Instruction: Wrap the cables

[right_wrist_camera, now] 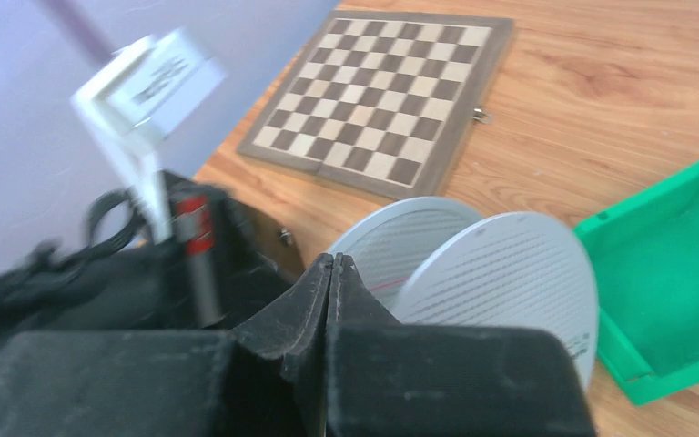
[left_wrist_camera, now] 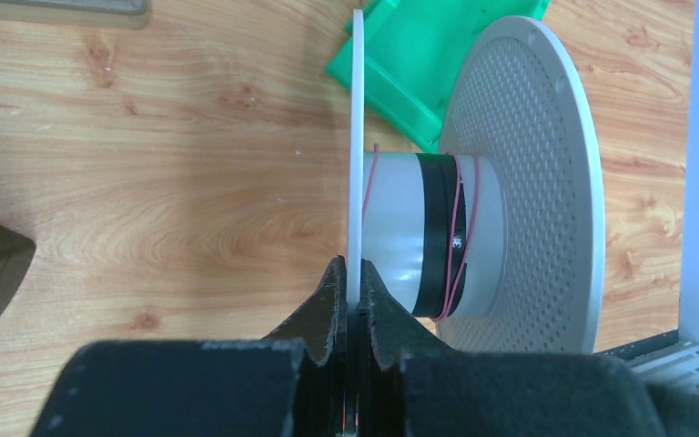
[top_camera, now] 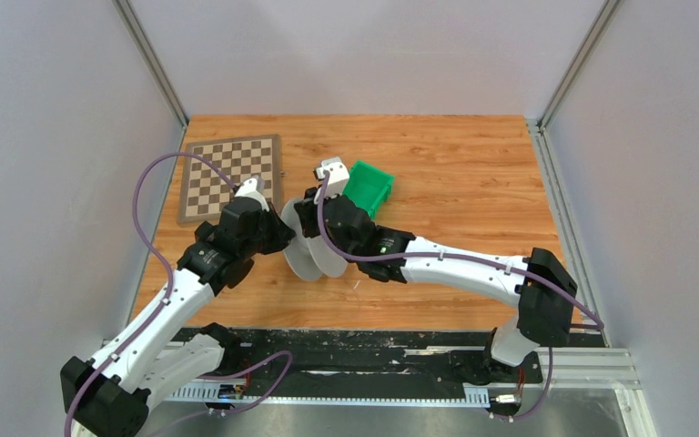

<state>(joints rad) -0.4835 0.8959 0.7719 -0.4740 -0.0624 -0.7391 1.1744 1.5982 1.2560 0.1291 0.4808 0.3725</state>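
Clamped left fingers (left_wrist_camera: 326,305) pinch the spool (left_wrist_camera: 391,232) by its near disc, its hub bearing only a few loose turns of thin reddish cable (left_wrist_camera: 458,228), so most winding seems undone; right fingers (right_wrist_camera: 314,300) beside the spool press shut, any strand between them untellable, with a green bin (top_camera: 369,187) just behind the spool and a chessboard (top_camera: 230,176) to its left.

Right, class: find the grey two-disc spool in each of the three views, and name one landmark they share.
Top external: the spool stands at the picture's centre, below-left of the green bin.
Left wrist: centre to right, its near disc edge-on, pinched in the left hand.
Right wrist: lower centre-right, both discs showing.
Shared landmark: the green bin, top centre for the left wrist, right edge for the right wrist.
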